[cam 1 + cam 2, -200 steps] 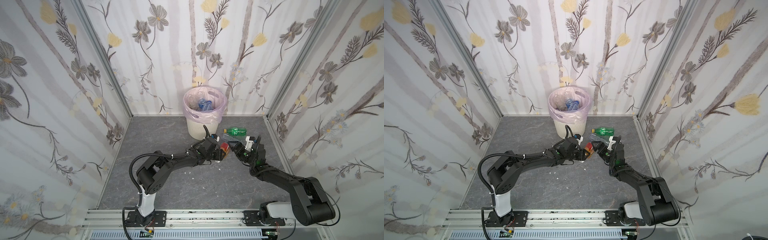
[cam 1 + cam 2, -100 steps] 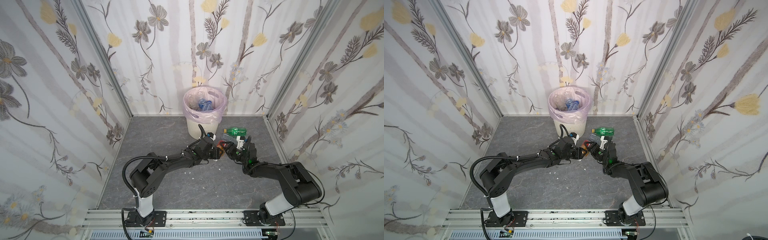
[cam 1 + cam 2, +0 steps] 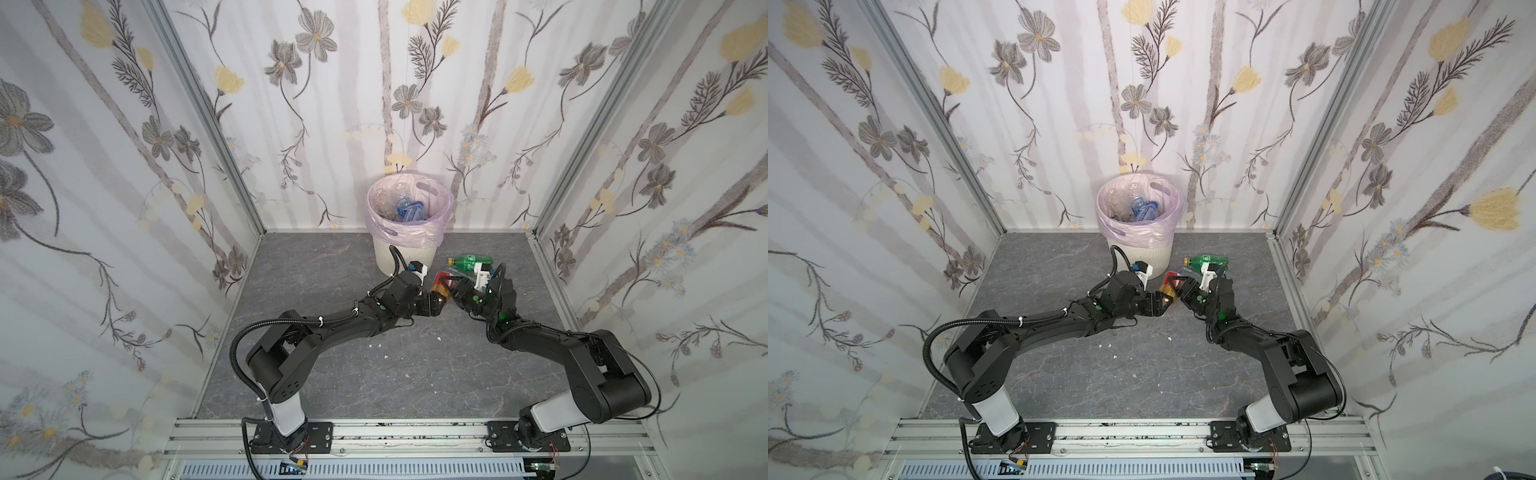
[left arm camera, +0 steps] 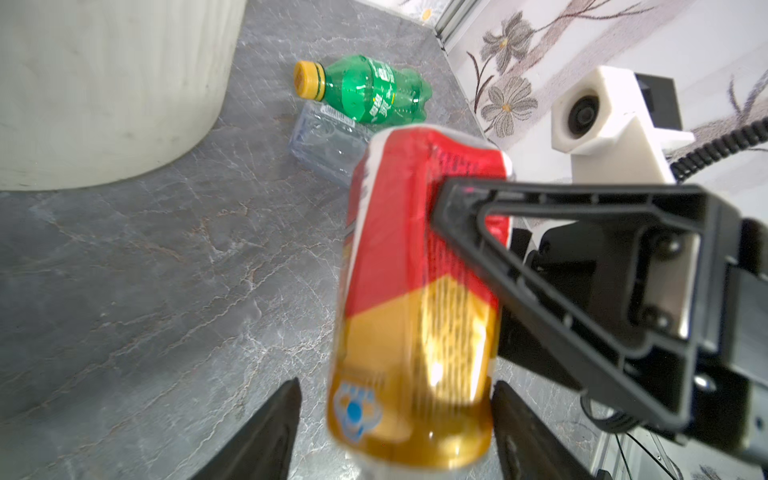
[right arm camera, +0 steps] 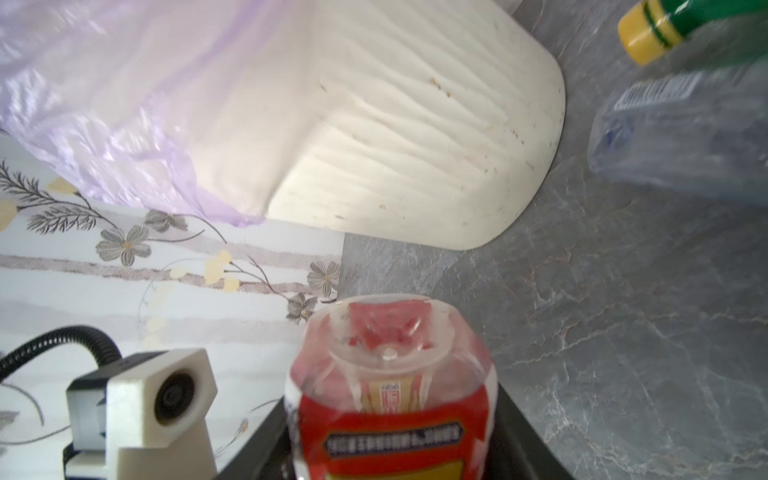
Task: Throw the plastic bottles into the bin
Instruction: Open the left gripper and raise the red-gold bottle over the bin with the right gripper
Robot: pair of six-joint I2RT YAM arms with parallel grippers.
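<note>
Figure: orange bottle aloft, just beside the bin. My right gripper clamps its red label. My left gripper is released, fingers spread around its gold end. Green bottle and clear bottle lie touching on the floor. More bottles are in the bin.

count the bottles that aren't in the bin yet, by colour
green bottle: 1
clear bottle: 1
orange bottle, red label: 1
total: 3
The ones inside the bin are too heaped to count.
</note>
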